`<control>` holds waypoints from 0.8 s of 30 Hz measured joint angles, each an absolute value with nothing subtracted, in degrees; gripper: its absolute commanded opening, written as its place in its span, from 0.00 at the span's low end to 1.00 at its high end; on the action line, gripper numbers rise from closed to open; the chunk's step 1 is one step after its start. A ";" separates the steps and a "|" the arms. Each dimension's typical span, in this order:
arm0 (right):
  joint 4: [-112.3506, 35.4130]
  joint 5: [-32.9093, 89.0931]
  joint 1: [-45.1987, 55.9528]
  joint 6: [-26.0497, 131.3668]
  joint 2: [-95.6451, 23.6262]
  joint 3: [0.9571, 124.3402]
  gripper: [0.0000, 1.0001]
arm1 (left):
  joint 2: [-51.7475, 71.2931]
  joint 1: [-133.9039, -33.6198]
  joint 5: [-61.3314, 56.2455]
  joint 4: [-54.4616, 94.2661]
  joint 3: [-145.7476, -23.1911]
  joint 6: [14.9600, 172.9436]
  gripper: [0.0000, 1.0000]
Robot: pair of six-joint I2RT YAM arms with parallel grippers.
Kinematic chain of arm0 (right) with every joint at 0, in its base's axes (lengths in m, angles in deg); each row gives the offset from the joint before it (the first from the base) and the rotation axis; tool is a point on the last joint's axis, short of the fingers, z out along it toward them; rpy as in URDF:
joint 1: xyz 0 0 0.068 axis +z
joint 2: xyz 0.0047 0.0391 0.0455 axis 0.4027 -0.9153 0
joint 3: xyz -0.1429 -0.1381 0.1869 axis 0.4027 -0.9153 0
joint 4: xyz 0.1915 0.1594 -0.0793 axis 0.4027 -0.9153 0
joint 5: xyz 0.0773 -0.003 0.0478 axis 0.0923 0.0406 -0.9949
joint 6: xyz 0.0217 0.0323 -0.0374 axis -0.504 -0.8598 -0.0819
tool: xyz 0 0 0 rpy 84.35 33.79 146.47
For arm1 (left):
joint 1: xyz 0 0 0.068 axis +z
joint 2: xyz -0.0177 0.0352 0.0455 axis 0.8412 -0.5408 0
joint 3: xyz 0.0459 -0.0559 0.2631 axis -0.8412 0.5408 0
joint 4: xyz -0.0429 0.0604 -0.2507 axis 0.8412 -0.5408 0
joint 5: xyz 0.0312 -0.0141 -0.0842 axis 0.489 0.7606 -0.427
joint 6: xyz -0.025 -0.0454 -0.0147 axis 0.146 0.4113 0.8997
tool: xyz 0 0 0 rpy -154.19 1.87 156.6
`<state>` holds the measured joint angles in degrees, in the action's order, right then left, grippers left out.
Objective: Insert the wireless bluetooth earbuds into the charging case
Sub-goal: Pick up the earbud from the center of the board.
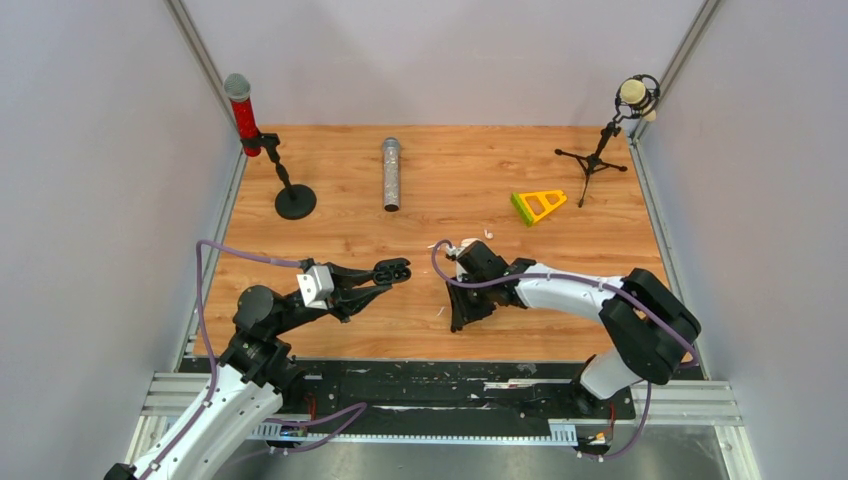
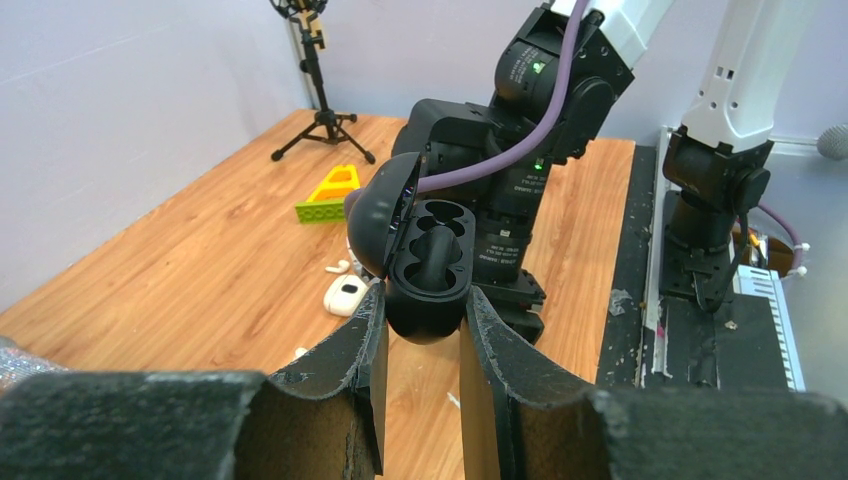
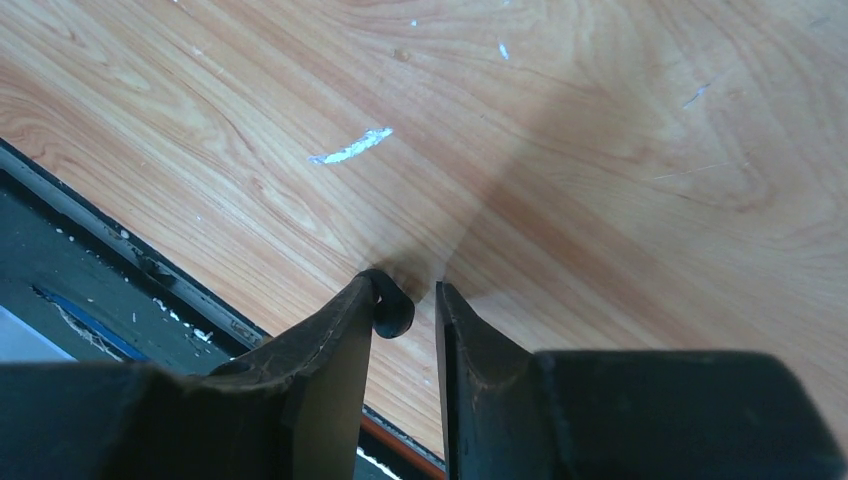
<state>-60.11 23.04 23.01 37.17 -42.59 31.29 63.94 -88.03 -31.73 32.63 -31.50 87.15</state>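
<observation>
while my left gripper (image 2: 422,300) clamps the open black case (image 2: 430,250), my right gripper (image 3: 405,290) stands slightly apart, 1 black earbud (image 3: 392,305) against 1 finger; tiny, light, slick, i judge. pinch across its rounded body.

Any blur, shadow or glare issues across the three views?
Top external: evenly lit, sharp, no glare. Left wrist: black case sharp but its wells dark; left claw softens toward the lens. Right wrist: right claw throws a broad shadow on the table; black earbud at its tips lacks contrast.
</observation>
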 measured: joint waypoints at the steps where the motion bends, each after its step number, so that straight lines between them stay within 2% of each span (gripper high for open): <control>1: -60.09 23.09 23.28 36.93 -42.59 31.26 0.30 | 63.94 -88.03 -31.76 32.65 -31.50 87.17 0.00; 9: -59.02 23.20 24.70 36.12 -42.06 30.46 0.28 | 63.97 -88.03 -31.80 32.65 -31.52 87.15 0.00; 16: -57.21 23.20 26.84 33.82 -39.64 27.50 0.19 | 63.97 -88.03 -32.06 32.65 -31.50 87.15 0.00; 18: -56.92 23.26 26.95 33.52 -39.39 27.13 0.19 | 63.97 -88.03 -32.26 32.65 -31.50 87.15 0.00; 21: -56.68 23.37 27.08 33.23 -39.35 26.96 0.26 | 64.03 -88.03 -32.43 32.63 -31.50 87.15 0.00; 24: -56.03 23.39 27.41 32.36 -39.05 26.43 0.28 | 64.23 -88.03 -32.67 32.65 -31.50 87.10 0.00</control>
<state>-56.03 23.39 27.41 32.36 -39.05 26.43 64.23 -88.03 -32.67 32.65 -31.50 87.10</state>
